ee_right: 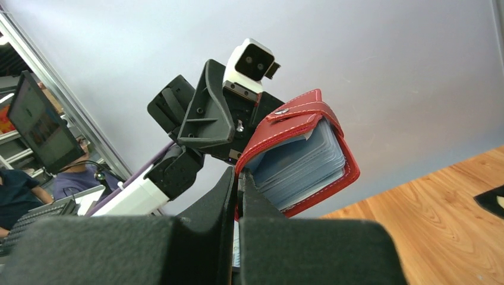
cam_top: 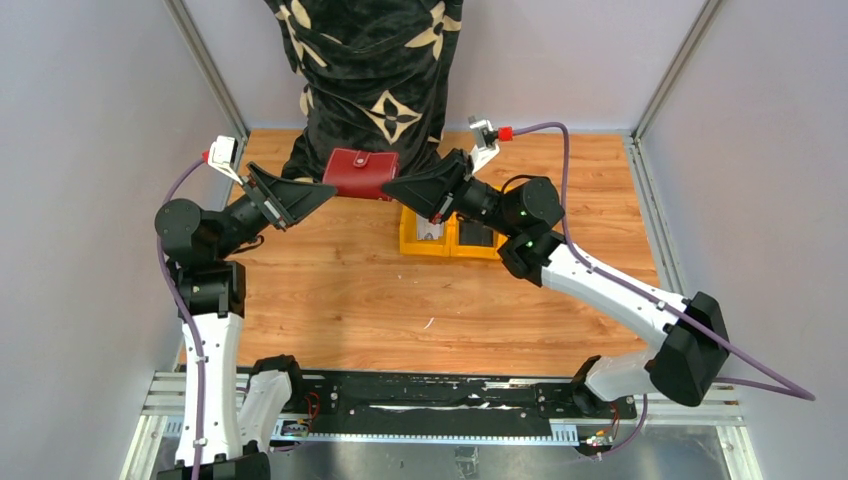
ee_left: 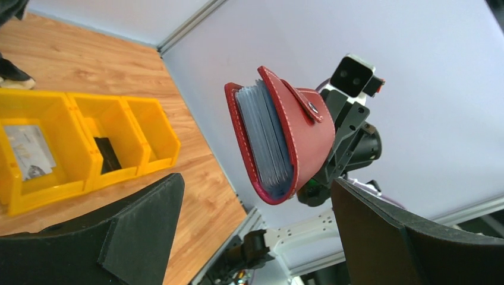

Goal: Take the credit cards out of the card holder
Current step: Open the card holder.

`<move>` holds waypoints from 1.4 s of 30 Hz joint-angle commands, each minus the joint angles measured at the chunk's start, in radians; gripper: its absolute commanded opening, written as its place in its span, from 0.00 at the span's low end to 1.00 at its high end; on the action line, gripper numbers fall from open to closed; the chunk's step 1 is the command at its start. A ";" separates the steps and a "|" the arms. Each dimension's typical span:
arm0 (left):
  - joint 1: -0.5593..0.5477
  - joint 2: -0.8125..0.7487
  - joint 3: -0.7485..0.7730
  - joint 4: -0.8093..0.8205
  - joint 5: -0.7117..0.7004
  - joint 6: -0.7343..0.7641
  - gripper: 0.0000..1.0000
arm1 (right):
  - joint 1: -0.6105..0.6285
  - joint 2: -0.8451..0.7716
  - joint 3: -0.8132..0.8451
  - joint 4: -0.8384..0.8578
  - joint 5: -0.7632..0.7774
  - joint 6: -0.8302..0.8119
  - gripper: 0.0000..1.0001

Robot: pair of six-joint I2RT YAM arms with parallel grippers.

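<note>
The dark red card holder [cam_top: 361, 172] hangs in the air between my two grippers, near the table's back. My right gripper [cam_top: 398, 186] is shut on one edge of its cover; in the right wrist view [ee_right: 238, 173] the shut jaws pinch the red cover [ee_right: 300, 119] beside the grey sleeves. The strap tab [ee_left: 301, 101] is snapped shut. My left gripper [ee_left: 255, 181] is wide open, and the card holder [ee_left: 297, 148] sits just beyond its fingertips, untouched. A pale card [ee_left: 27, 151] lies in one bin compartment. Cards inside the sleeves cannot be made out.
A yellow three-compartment bin [cam_top: 406, 243] stands on the wooden table under my right gripper, with a dark object [ee_left: 107, 155] in its middle compartment. A dark patterned cloth hangs at the table's back edge. Grey walls and metal frame posts close in the sides.
</note>
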 commanded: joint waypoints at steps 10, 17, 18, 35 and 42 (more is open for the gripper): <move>-0.040 -0.024 -0.021 0.105 -0.053 -0.178 0.98 | 0.033 0.125 0.051 0.205 -0.008 0.084 0.00; -0.040 -0.029 -0.028 0.137 -0.064 -0.184 0.74 | 0.041 0.121 0.023 0.216 -0.009 0.082 0.00; -0.040 -0.028 -0.028 0.139 -0.069 -0.182 0.68 | 0.043 0.121 0.020 0.220 -0.013 0.081 0.00; -0.040 -0.030 0.049 -0.084 -0.088 0.198 0.03 | -0.037 0.011 -0.025 -0.102 -0.105 -0.015 0.69; -0.040 -0.037 0.114 -0.299 -0.054 0.416 0.01 | -0.051 0.083 0.149 -0.385 -0.217 -0.126 0.77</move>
